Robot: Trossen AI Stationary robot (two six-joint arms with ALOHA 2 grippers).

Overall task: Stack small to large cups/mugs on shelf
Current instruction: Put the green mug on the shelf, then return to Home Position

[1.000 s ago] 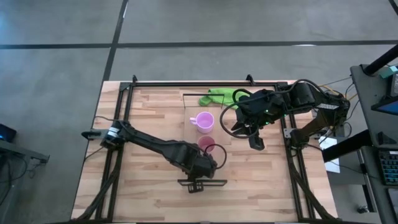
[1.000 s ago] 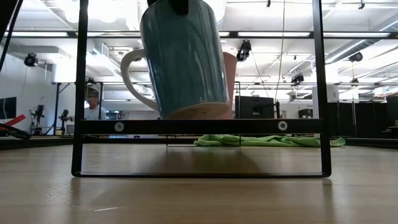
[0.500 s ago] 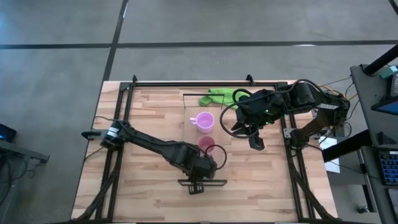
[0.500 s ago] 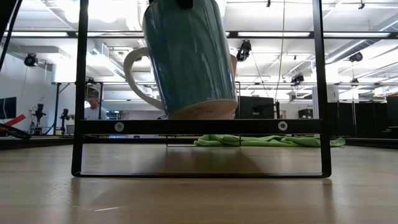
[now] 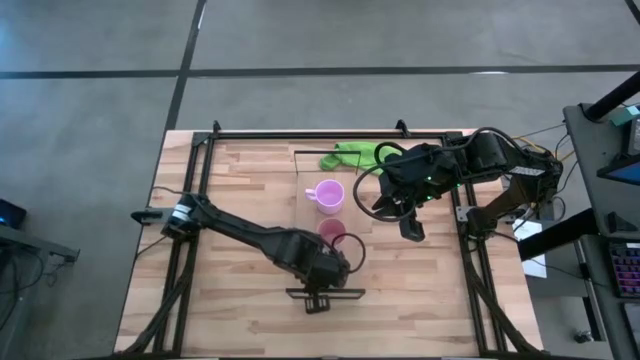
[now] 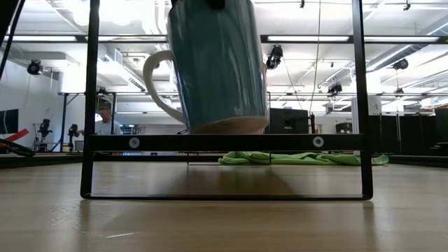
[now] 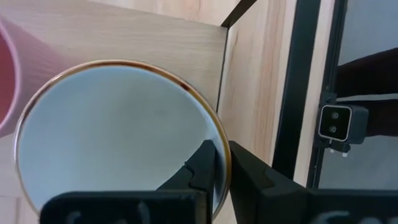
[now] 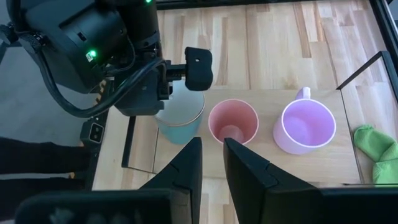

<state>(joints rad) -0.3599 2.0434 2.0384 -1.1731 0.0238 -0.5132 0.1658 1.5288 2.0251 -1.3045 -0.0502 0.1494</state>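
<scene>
Left gripper (image 7: 222,171) pinches the rim of the white-grey mug (image 6: 217,66), teal-walled and pale inside, held tilted just above the shelf (image 8: 311,163) beside the pink cup (image 8: 232,129) and lilac mug (image 8: 308,127). Right gripper (image 8: 212,163), fingers nearly together, hangs apart.

Left pincer (image 5: 335,262) clamped at near table edge; right pincer (image 5: 411,228) nearly closed, raised mid-table.
</scene>
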